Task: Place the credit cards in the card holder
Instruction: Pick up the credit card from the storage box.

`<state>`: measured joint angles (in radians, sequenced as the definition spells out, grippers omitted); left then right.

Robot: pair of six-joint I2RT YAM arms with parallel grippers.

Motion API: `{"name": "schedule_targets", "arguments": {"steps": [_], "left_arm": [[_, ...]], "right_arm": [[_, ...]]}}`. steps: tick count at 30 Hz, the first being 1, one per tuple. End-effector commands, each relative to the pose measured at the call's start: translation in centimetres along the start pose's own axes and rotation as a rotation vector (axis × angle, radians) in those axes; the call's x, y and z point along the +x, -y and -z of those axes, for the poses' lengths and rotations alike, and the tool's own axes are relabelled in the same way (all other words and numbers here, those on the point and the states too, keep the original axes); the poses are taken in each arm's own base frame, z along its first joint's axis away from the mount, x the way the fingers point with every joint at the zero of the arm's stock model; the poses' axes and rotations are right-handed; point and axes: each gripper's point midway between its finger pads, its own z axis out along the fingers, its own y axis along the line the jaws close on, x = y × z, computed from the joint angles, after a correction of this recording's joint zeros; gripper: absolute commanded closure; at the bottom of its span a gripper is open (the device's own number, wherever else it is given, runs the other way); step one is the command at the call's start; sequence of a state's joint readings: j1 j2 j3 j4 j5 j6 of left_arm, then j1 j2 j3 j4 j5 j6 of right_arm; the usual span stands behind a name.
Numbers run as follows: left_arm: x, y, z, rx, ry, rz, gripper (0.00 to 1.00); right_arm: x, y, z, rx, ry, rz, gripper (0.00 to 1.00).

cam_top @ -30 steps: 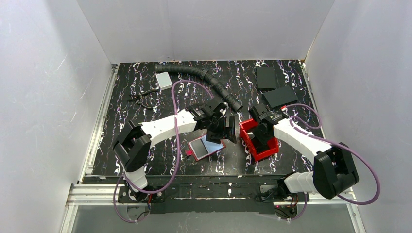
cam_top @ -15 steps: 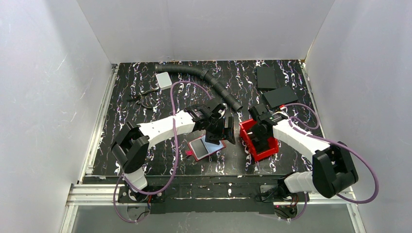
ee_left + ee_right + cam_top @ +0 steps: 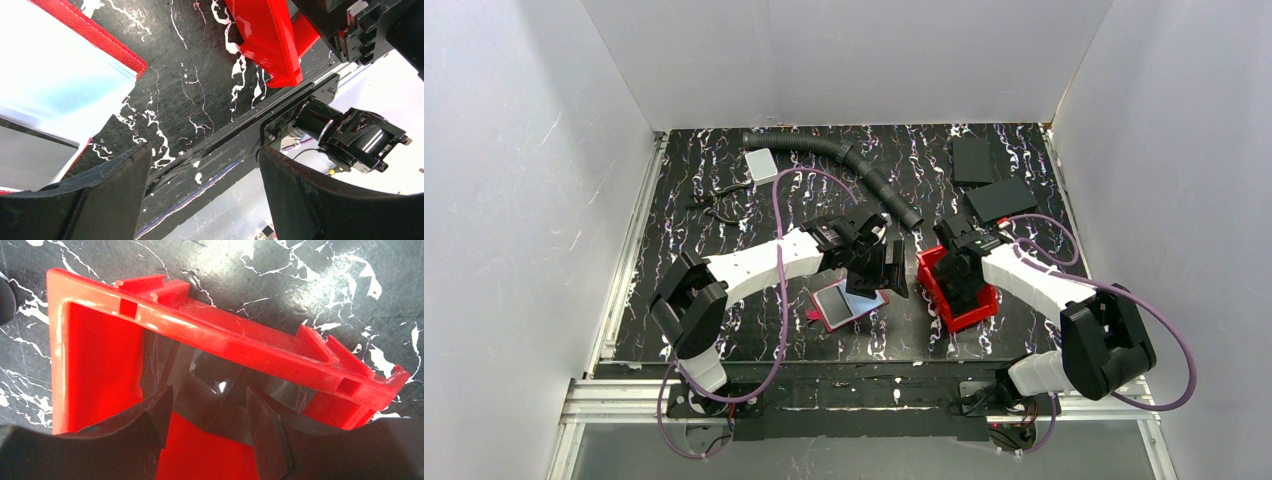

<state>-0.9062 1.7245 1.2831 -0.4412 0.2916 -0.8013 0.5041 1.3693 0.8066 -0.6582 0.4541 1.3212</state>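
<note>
2 arms reach out from the near edge, both wrists low over the marbled black table (image 3: 674, 232). Nearest me, the card holder (image 3: 827, 312) lies open and flat, left of centre, with a pale blue card (image 3: 861, 299) resting on its right part. The left gripper (image 3: 202, 157) hangs over that end and hides part of the card from above. In the left wrist view its fingers (image 3: 107, 200) stand well apart with only bare table between them; card and holder are cut off at the frame's left edge and washed out by glare.

Just right of the holder sits a red bin (image 3: 225, 340). The right gripper (image 3: 209, 395) is down inside it, jaws apart. A glossy grey sheet (image 3: 285, 390) lies behind the fingertips; I can't tell what it is or whether they touch it.

Further back, 1 black slab (image 3: 1001, 199) lies at the right with another (image 3: 972, 158) behind it, and a ribbed black hose (image 3: 849, 157) curves across. A dark tool (image 3: 719, 206) I can't identify sits left, and 1 grey-white card (image 3: 762, 165) lies by the hose's far-left end.
</note>
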Motion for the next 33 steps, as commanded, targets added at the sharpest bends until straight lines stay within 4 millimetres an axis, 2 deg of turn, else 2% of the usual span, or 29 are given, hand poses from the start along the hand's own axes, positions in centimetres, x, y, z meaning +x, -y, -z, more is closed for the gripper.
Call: {"name": "schedule_targets", "arguments": {"steps": [1, 5, 16, 25, 33], "left_arm": [[0.2, 0.7, 1.5, 0.034, 0.019, -0.018, 0.23], [0.1, 0.9, 1.6, 0.039, 0.02, -0.02, 0.23], [0.2, 1.0, 1.6, 0.045, 0.016, -0.024, 0.23], [0.2, 1.0, 1.8, 0.045, 0.019, -0.025, 0.23], [0.2, 1.0, 1.8, 0.047, 0.018, -0.028, 0.23]], "right_arm": [[-0.4, 0.7, -0.7, 0.03, 0.032, -0.022, 0.36], [-0.3, 0.4, -0.5, 0.044, 0.011, -0.011, 0.42], [-1.5, -0.5, 1.6, -0.002, 0.027, -0.012, 0.39], [-1.8, -2.1, 0.7, -0.015, 0.038, -0.006, 0.4], [-1.7, -1.7, -0.3, 0.02, 0.05, -0.003, 0.41]]}}
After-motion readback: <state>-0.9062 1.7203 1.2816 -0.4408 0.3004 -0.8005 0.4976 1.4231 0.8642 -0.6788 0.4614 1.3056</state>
